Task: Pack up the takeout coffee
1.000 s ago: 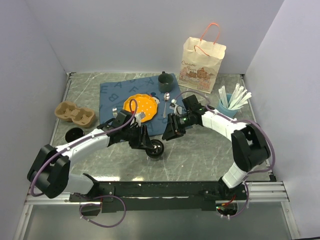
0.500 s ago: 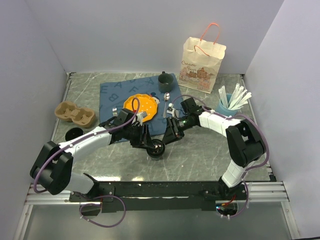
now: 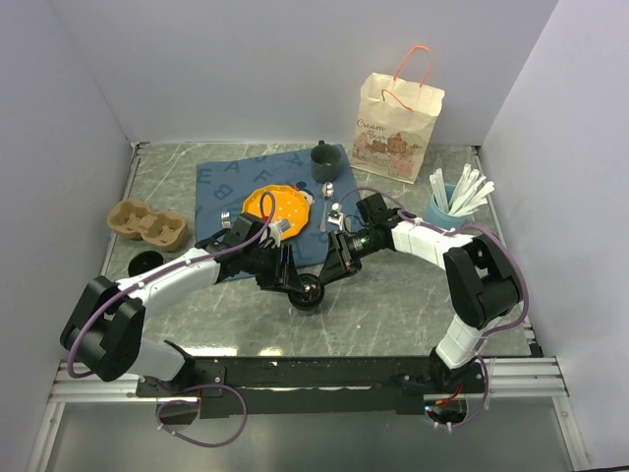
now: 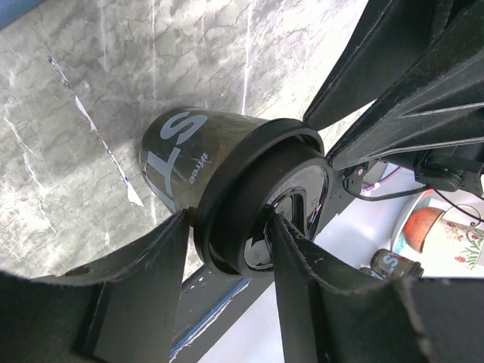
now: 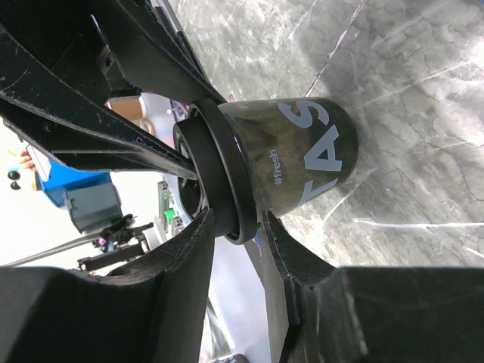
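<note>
The takeout coffee is a dark cup (image 3: pixel 308 292) with a black lid, standing on the marble table in front of both arms. My left gripper (image 3: pixel 293 279) comes in from the left and is part open across the lid's rim (image 4: pixel 257 197), one finger under the rim and the other on the lid's top. My right gripper (image 3: pixel 325 274) comes in from the right and pinches the same lid (image 5: pixel 219 174), one finger on the top and the other against the cup wall (image 5: pixel 302 151) just under the rim. The paper bag (image 3: pixel 398 113) stands at the back right.
A cardboard cup carrier (image 3: pixel 147 223) lies at the left with a black lid (image 3: pixel 145 264) in front of it. A blue mat (image 3: pixel 221 182) holds an orange plate (image 3: pixel 275 206), a spoon (image 3: pixel 327 202) and a green mug (image 3: pixel 323 157). A blue cup of white cutlery (image 3: pixel 452 202) stands at the right.
My right gripper has slid in toward the cup from the right and its jaws have narrowed onto the lid. The left gripper has kept its grip and barely shifted.
</note>
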